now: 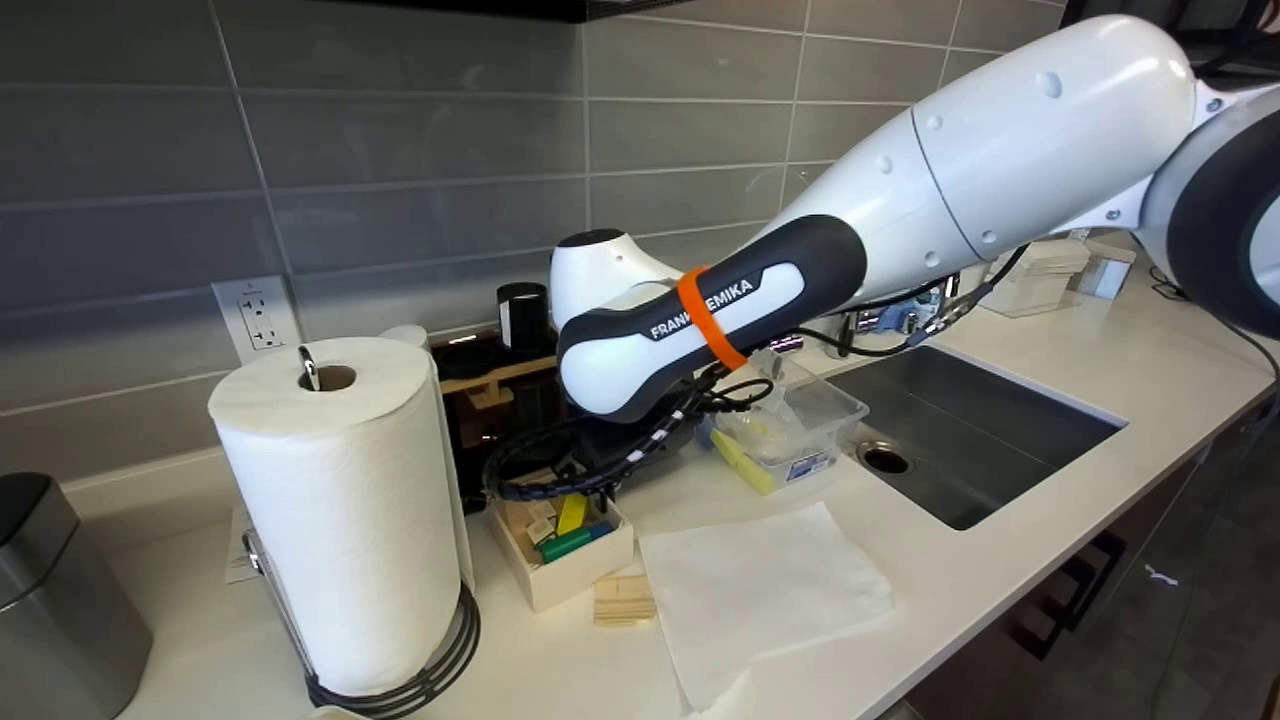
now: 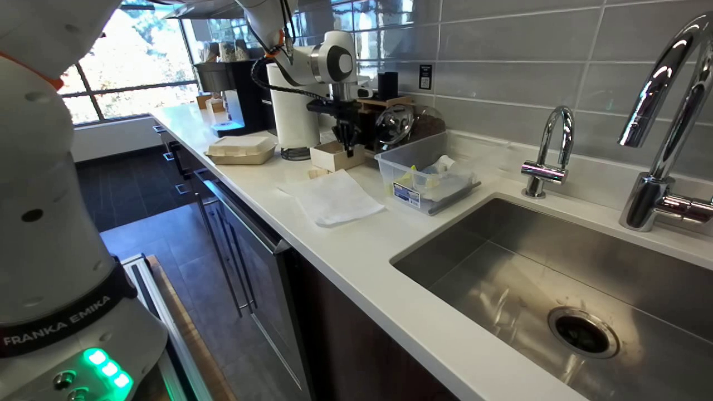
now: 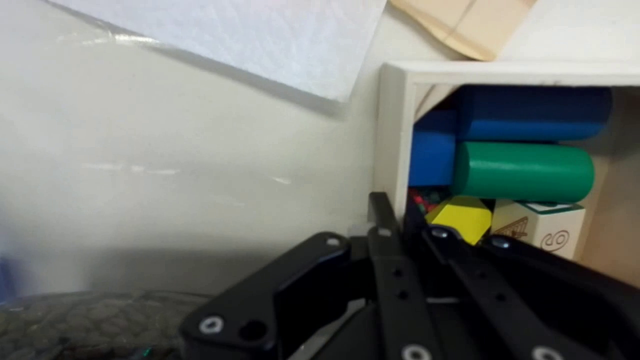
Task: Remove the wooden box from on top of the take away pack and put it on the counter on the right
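wooden box [image 1: 588, 567] is showing pale cream | cylinders [image 3: 525, 171] are showing green and blue | faceted block [image 3: 462, 216] is showing yellow | printed block [image 3: 555, 227] is bearing brown drawings on cream | counter [image 2: 356, 250] is showing off-white

- Bright daylight enters by the dark-framed window [image 2: 133, 61], washed out to white in an exterior view.
- Glossy grey wall tiles [image 2: 518, 42] mirror the glare; highlights streak the rectangular steel sink [image 2: 462, 273].
- In the wrist view, pale glints mark the smooth off-white bench [image 3: 250, 190].
- Shade darkens part of the pale square wooden box [image 3: 392, 125].
- The black claw [image 3: 401, 210] looks dim and slightly soft.
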